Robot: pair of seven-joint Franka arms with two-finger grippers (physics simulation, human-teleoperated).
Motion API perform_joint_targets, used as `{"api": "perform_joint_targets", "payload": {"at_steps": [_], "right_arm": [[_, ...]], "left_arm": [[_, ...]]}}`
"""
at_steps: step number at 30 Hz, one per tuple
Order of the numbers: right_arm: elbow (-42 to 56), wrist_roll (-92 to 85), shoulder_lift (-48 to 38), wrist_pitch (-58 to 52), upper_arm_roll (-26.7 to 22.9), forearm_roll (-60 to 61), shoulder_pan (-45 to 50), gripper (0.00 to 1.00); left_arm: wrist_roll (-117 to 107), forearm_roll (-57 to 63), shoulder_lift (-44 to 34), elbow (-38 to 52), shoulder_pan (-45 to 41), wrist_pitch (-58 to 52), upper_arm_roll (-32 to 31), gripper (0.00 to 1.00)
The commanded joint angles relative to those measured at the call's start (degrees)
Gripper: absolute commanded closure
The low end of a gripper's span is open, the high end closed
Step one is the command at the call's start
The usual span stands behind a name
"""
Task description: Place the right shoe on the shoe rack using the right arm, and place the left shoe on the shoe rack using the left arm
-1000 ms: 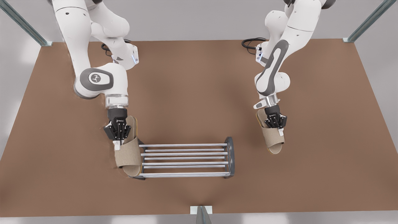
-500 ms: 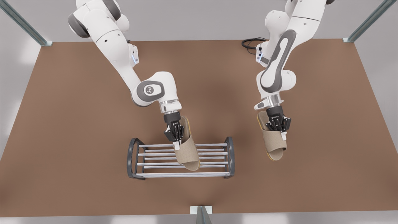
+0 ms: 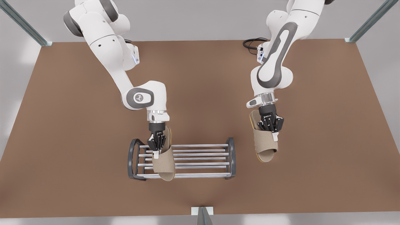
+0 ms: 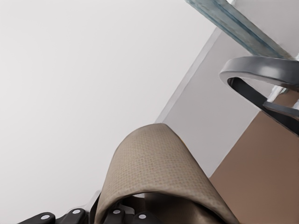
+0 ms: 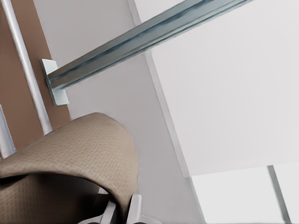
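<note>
Nearest the camera, the shoe rack (image 3: 200, 175) stands on the desk (image 3: 78, 140). The right shoe (image 3: 164, 164) is now held over the part of it toward the front view's left. Half a second ago it hung over the rack's middle, so it has been carried sideways, which leaves room for the second shoe. It is gripped at the strap by the right gripper (image 3: 156, 147), closed on it, toe pointing at the camera. Whether its sole already touches the rods cannot be judged from above; release is probably near but not yet due.

Farther back and toward the front view's right, the left shoe (image 3: 265, 145) is held clear of the rack, near its end frame, by the left gripper (image 3: 271, 126), likewise clamped on the strap. It has been brought slightly closer to the rack over the last second.

In the right wrist view, silver rods (image 5: 28, 70) are seen just past the right shoe (image 5: 70, 158), confirming that it is over the rack. In the left wrist view, the rack's dark arched end frame (image 4: 261, 74) is seen beyond the left shoe (image 4: 154, 163), still apart from it.
</note>
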Motion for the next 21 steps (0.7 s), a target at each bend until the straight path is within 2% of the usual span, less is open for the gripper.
{"api": "perform_joint_targets", "payload": {"at_steps": [1,10,14,16,17,18,19,21], "right_arm": [[-0.51,-5.34,-0.21,-0.79,0.03,-0.25,-0.37,0.79],[-1.48,-5.25,0.05,-0.88,0.03,-0.16,-1.77,0.79],[-1.3,-5.34,1.46,-0.97,0.03,-0.16,-1.77,0.79],[-1.39,-5.16,1.81,-3.17,0.03,-0.25,-1.6,0.49],[-1.39,-4.99,1.81,-3.16,0.03,-0.25,-1.6,0.38],[-1.39,-4.81,1.81,-3.16,0.03,-0.25,-1.69,0.32],[-1.48,-4.73,1.81,-3.08,0.03,-0.25,-1.69,0.21],[-1.39,-4.73,1.81,-2.9,0.03,-0.25,-1.69,0.21]], "left_arm": [[9.45,-2.38,0.34,0.62,-0.13,0.43,-0.2,0.7],[9.62,-3.26,-0.72,0.44,-1.18,0.08,-0.2,0.7],[17.0,-6.16,-2.21,1.76,-2.24,-0.1,-0.2,0.7],[21.58,-10.12,-2.3,2.99,-3.29,-0.36,-0.28,0.7],[21.75,-10.12,-2.21,3.34,-3.47,-0.36,-0.28,0.7],[21.75,-10.21,-2.3,3.25,-3.64,-0.8,-0.46,0.7],[21.75,-10.29,-2.3,3.25,-3.73,-0.89,-0.46,0.7],[21.84,-11.35,-2.39,3.25,-3.82,-1.15,-0.99,0.7]]}}
